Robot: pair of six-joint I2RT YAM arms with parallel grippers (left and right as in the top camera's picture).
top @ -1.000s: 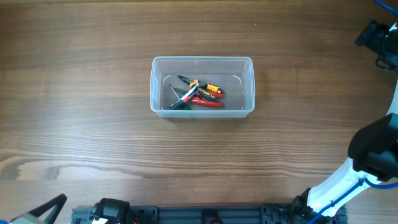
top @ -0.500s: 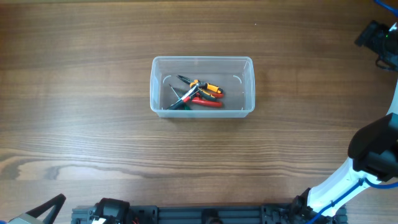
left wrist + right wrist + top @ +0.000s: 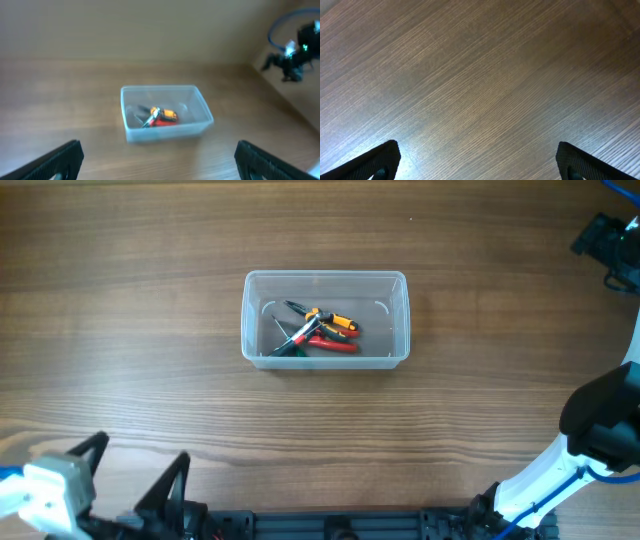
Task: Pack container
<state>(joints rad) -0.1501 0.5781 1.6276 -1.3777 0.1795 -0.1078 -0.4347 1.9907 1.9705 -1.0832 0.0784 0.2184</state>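
Observation:
The clear plastic container [image 3: 250,315] stands at the middle of the table. Inside lie orange-handled pliers [image 3: 336,323], red-handled pliers [image 3: 338,346] and a green-handled tool [image 3: 291,349], piled together. The left wrist view shows the container [image 3: 131,131], blurred, ahead of my jaws, with the tools [image 3: 160,116] in it. My left gripper [image 3: 136,459] is open and empty at the table's near left edge, well short of the container; its fingers [image 3: 160,155] are wide apart. My right gripper [image 3: 603,238] is at the far right; its fingers [image 3: 477,157] are open over bare wood.
The table [image 3: 130,330] is dark wood grain. The right arm's white and black body [image 3: 590,430] stands along the right edge. The arm base [image 3: 330,525] runs along the near edge. The right gripper with a blue cable [image 3: 290,47] shows in the left wrist view.
My left gripper has moved further into the overhead view at the near left, both fingers now showing. The container, the tools and the right arm have not moved.

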